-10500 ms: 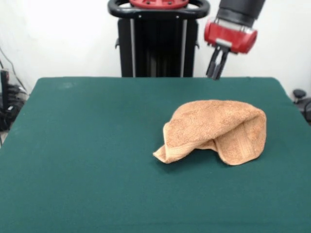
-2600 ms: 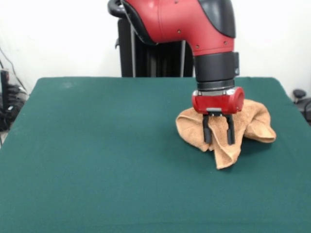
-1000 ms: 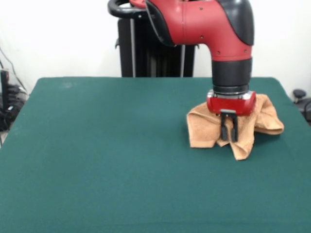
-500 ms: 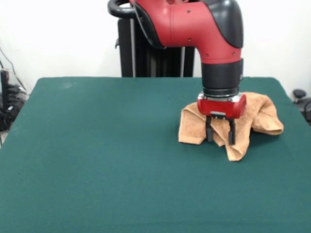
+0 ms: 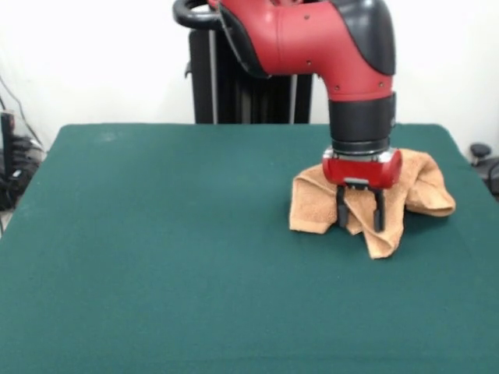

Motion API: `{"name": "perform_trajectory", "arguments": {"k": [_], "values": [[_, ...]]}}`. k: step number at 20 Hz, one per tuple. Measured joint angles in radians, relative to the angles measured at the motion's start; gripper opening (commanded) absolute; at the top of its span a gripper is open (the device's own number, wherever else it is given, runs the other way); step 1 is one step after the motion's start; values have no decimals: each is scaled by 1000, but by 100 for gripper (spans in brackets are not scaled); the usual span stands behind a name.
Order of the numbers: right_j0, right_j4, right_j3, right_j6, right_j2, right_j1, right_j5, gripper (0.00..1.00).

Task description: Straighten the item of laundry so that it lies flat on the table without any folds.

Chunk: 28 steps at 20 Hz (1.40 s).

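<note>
The light orange-tan towel [image 5: 421, 187] lies crumpled in a bunched heap at the table's right side in the front view. A fold of it hangs down in a point toward the camera. My gripper [image 5: 360, 223] comes straight down onto the middle of the heap. Its two black fingers [image 5: 341, 214] stand on either side of a thick bunch of cloth. The arm hides the towel's far middle part. The dark green table [image 5: 156, 234] spreads wide to the left of the towel.
The robot's black pedestal [image 5: 249, 86] stands behind the table's far edge. The table's right edge [image 5: 475, 195] is close to the towel. Cables and dark gear sit off the table at the left [image 5: 12, 156] and right [image 5: 483, 156].
The arm came down from the far right onto the towel. Since then gripper and towel have shifted to the right, the towel also a little farther from the camera.
</note>
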Motion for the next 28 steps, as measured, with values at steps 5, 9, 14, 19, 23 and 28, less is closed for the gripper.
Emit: {"name": "perform_trajectory", "arguments": {"k": [5,9,14,19,23,28], "values": [[207,80,1,0,-182,-72,113,100],[325,110,1,0,-281,-131,211,100],[357,125,1,0,-327,-169,250,100],[325,138,1,0,-335,-153,229,100],[301,144,1,0,-336,-120,194,100],[300,146,0,0,-336,-98,173,100]]}}
